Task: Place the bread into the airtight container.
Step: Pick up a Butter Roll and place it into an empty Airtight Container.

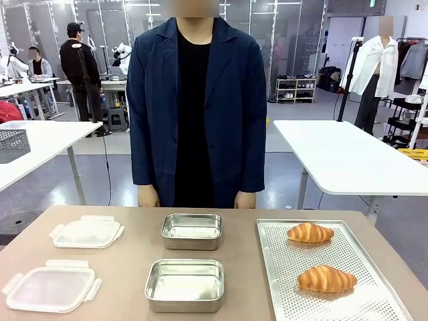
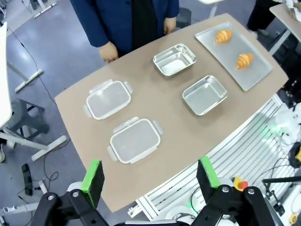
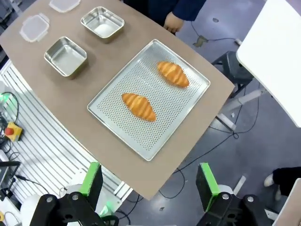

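Note:
Two golden croissants lie on a perforated metal tray (image 1: 281, 294) at the table's right: the near one (image 1: 326, 279) (image 3: 138, 106) (image 2: 244, 60) and the far one (image 1: 310, 233) (image 3: 173, 74) (image 2: 224, 36). Two empty steel containers stand mid-table, one near (image 1: 185, 285) (image 2: 204, 94) (image 3: 65, 57) and one far (image 1: 192, 231) (image 2: 174, 59) (image 3: 102, 23). Two clear lids lie at the left, near (image 1: 51, 288) (image 2: 135, 140) and far (image 1: 87, 233) (image 2: 108, 99). My left gripper (image 2: 149, 178) hangs open high above the table's left edge. My right gripper (image 3: 148, 181) is open high above the table's right corner.
A person in a dark blue jacket stands at the far side, hands (image 1: 148, 196) hanging at the table's edge. White tables (image 1: 348, 157) stand behind. The robot's slatted base (image 2: 249, 150) lies below the near edge.

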